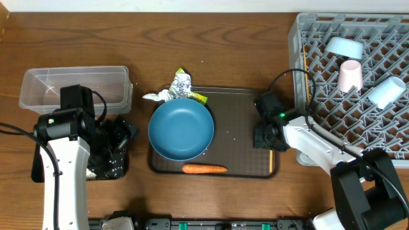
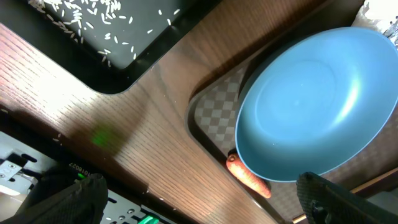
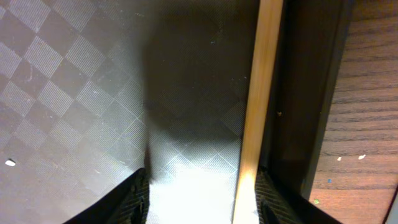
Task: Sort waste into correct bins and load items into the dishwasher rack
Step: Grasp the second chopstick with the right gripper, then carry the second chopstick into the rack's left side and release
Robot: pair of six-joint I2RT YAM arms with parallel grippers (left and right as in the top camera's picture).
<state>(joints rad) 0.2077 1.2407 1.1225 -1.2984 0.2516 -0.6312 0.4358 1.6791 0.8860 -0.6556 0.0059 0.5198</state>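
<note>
My right gripper [image 3: 202, 199] hangs low over the right edge of the dark brown serving tray [image 3: 74, 74], its jaws apart. A thin wooden chopstick [image 3: 258, 106] lies between them, close against the right finger [image 3: 273, 199]; the left finger stands well clear of it. From above, this gripper [image 1: 265, 137] is beside the dishwasher rack [image 1: 307, 38]. The rack holds a small pale blue bowl [image 1: 344, 46], a whitish-pink cup [image 1: 350, 75] and a pale blue cup [image 1: 386, 92]. My left gripper [image 2: 202, 208] is open and empty over the table, near the black tray [image 2: 143, 43] with rice [image 2: 81, 15].
The large dark blue bowl [image 1: 181, 129] sits on the serving tray [image 1: 243, 121] with a carrot [image 1: 204, 169] in front of it. Foil [image 1: 181, 83], a yellow-green wrapper [image 1: 197, 98] and white paper [image 1: 155, 96] lie behind the bowl. A clear tub [image 1: 73, 86] stands at the left.
</note>
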